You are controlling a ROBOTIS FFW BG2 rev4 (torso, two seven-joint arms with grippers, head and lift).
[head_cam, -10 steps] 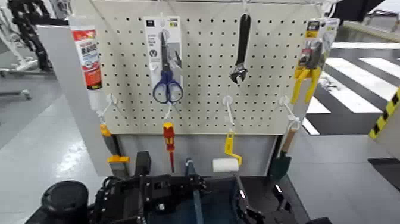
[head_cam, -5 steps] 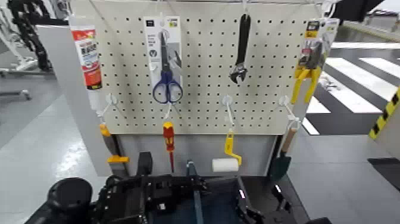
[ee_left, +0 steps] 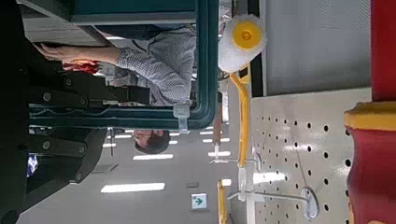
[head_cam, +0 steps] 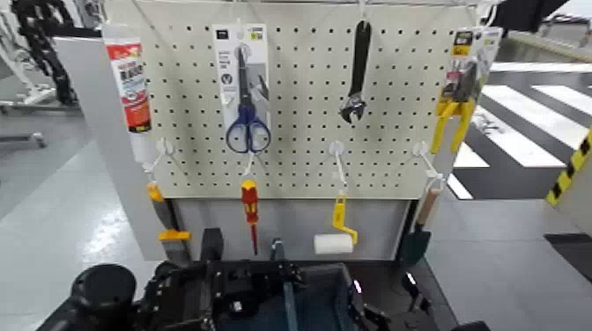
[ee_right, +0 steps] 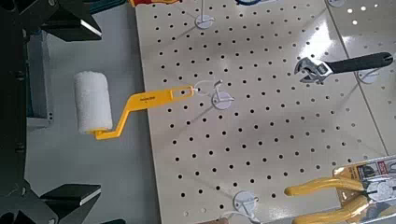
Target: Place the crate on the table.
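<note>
The dark blue-grey crate [head_cam: 310, 304] with its thin blue upright centre handle [head_cam: 289, 286] sits low at the bottom of the head view, in front of the pegboard. My left gripper [head_cam: 216, 295] is against the crate's left side, and the crate's teal rim [ee_left: 203, 65] fills part of the left wrist view. My right gripper [head_cam: 377, 315] is at the crate's right side. Its black fingers [ee_right: 65, 19] stand wide apart with nothing between them, facing the pegboard. A strip of black table [head_cam: 389, 275] shows right of the crate. The crate's base is hidden.
A cream pegboard [head_cam: 299, 106] stands close behind, hung with scissors [head_cam: 247, 97], a wrench [head_cam: 356, 75], pliers [head_cam: 458, 101], a red screwdriver [head_cam: 250, 211] and a yellow-handled paint roller [head_cam: 335, 238]. A person in a checked shirt [ee_left: 159, 65] shows beyond the crate. Glossy grey floor lies on both sides.
The crate and the left arm have sunk slightly. The handle's top sits a little lower and more of the crate's inside shows.
</note>
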